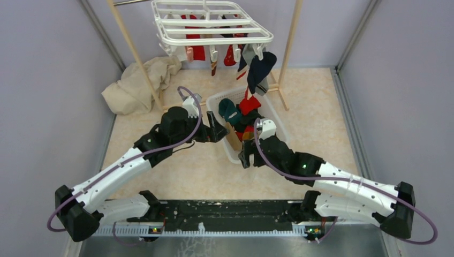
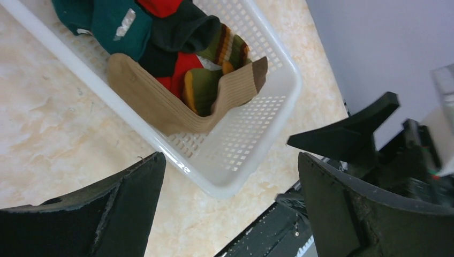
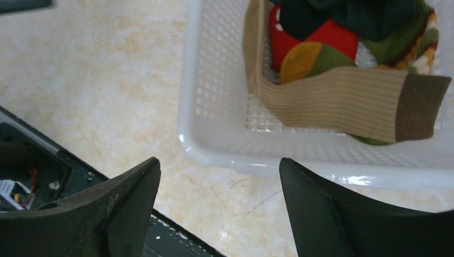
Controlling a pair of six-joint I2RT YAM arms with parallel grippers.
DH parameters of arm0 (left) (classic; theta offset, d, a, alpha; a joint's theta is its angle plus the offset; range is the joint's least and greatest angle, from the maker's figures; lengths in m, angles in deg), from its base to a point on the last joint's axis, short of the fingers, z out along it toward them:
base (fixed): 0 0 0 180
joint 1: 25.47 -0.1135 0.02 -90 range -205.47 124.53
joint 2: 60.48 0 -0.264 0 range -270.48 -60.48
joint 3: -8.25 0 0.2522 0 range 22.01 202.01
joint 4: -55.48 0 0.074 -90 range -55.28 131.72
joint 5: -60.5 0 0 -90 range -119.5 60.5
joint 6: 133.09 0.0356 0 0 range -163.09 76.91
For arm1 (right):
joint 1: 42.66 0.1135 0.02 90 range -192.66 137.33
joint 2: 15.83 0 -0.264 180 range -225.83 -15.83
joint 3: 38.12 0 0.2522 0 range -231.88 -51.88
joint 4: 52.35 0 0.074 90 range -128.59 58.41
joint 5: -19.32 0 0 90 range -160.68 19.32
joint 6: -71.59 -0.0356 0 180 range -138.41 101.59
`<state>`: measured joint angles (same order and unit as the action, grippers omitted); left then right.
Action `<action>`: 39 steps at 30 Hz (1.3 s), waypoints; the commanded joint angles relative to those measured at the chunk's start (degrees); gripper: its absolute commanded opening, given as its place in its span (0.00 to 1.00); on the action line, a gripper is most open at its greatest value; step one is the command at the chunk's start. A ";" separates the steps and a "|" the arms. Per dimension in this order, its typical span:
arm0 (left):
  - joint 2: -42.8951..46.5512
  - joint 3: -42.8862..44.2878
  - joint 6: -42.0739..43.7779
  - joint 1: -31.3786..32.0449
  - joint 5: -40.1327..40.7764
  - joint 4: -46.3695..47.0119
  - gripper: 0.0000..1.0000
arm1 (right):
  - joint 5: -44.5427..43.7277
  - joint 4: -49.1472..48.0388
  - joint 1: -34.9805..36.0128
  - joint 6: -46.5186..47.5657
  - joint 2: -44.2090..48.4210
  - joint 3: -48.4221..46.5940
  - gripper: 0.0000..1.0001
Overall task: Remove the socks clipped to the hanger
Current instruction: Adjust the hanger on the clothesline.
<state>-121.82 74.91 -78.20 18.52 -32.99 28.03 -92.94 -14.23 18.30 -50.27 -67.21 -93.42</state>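
The white hanger [image 1: 211, 24] hangs at the top between two wooden poles, with socks clipped under it: red ones [image 1: 199, 52] and a dark navy one [image 1: 260, 69] at its right corner. Below it a white basket [image 1: 278, 120] holds several loose socks, among them a tan sock [image 2: 155, 101]. My left gripper [image 1: 217, 128] is open and empty at the basket's left side, looking over its near corner [image 2: 235, 155]. My right gripper [image 1: 247, 152] is open and empty at the basket's near end, above its rim [image 3: 225, 152]; the tan sock [image 3: 342, 104] lies just inside.
A heap of beige cloth [image 1: 140, 83] lies at the back left by the left pole [image 1: 131, 48]. The right pole [image 1: 292, 37] stands behind the basket. The black base rail [image 1: 225, 214] runs along the near edge. Grey walls close both sides.
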 commanded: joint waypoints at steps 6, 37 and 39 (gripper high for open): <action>3.73 -2.51 3.91 0.22 8.12 0.17 0.99 | -3.14 -0.42 -0.41 5.86 0.22 -12.35 0.84; 9.65 -4.29 5.09 0.22 8.25 -3.75 0.99 | 15.01 -23.52 -28.54 16.31 -12.50 -22.84 0.86; 9.50 -3.89 5.33 0.22 8.20 -4.05 0.99 | 15.15 -25.17 -29.22 15.50 -15.42 -24.23 0.85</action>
<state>-112.44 70.04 -73.48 18.54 -24.58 24.79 -80.98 -30.25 -8.99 -34.68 -78.18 -114.27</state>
